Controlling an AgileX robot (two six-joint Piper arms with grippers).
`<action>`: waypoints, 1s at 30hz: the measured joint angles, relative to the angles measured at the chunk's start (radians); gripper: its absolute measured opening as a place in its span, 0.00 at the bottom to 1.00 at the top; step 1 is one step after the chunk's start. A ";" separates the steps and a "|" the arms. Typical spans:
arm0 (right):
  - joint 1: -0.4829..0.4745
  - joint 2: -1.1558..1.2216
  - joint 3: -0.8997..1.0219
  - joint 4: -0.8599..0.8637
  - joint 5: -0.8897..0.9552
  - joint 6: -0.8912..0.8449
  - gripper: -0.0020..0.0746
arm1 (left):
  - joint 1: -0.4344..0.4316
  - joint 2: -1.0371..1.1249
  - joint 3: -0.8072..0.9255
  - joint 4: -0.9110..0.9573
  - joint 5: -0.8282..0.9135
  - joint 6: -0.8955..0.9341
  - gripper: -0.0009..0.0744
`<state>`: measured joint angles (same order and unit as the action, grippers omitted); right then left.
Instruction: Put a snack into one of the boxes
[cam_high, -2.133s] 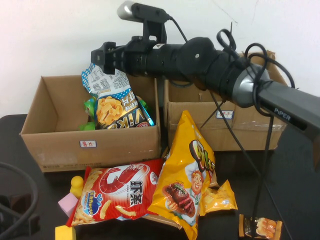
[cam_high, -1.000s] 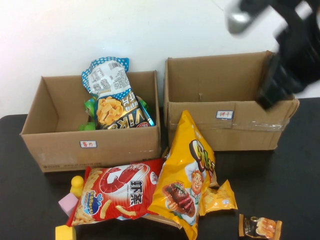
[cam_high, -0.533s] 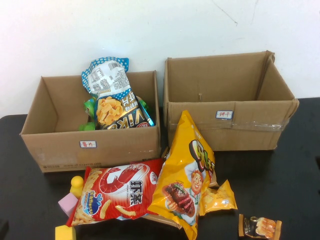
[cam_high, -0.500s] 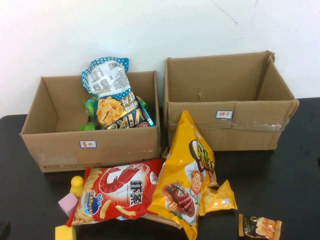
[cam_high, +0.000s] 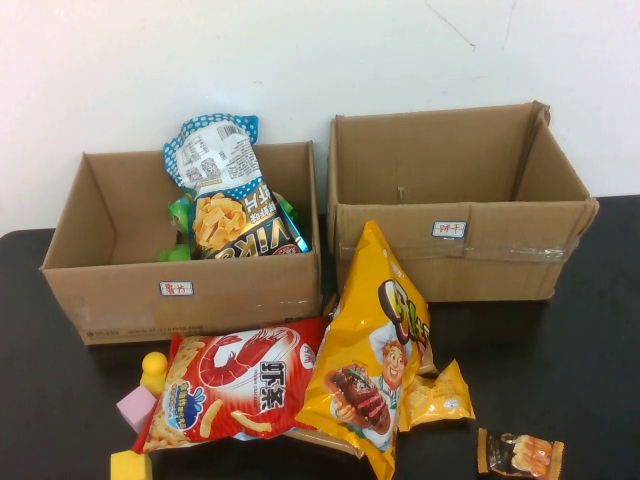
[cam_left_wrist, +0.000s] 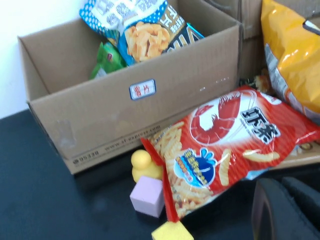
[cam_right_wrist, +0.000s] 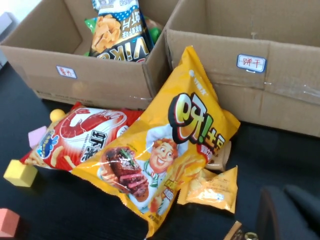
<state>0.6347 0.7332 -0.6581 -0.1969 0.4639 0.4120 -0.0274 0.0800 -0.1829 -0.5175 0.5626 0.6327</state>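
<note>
From the high camera I see the snack (cam_high: 228, 195) standing upright inside the low box (cam_high: 110, 295), leaning toward that box's right wall, a green packet (cam_high: 180, 212) beside it. Neither arm shows here. The tall box (cam_high: 480, 262) stands just to the right. The red bag (cam_high: 235, 385) and yellow bag (cam_high: 375, 355) lie in front.

On my left wrist camera, the left gripper (cam_left_wrist: 287, 207) shows only as a dark edge near the red bag (cam_left_wrist: 225, 150); I cannot tell its opening. The snack (cam_left_wrist: 142, 30) sits in the box (cam_left_wrist: 100, 125).

On my right wrist camera, the right gripper (cam_right_wrist: 290, 212) hangs near the yellow bag (cam_right_wrist: 170, 145); opening unclear. The snack (cam_right_wrist: 120, 32) sits in the box (cam_right_wrist: 105, 85).
</note>
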 joint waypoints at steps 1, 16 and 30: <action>0.000 0.000 0.002 0.000 -0.005 0.001 0.03 | 0.000 0.000 0.004 0.000 0.002 0.000 0.01; -0.062 -0.156 0.050 0.042 -0.249 -0.181 0.03 | 0.000 0.000 0.020 -0.005 0.008 0.000 0.01; -0.581 -0.553 0.416 0.089 -0.464 -0.192 0.03 | 0.000 0.000 0.020 -0.005 0.008 0.000 0.01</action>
<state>0.0540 0.1807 -0.2418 -0.1076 0.0000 0.2204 -0.0274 0.0800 -0.1626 -0.5230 0.5703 0.6327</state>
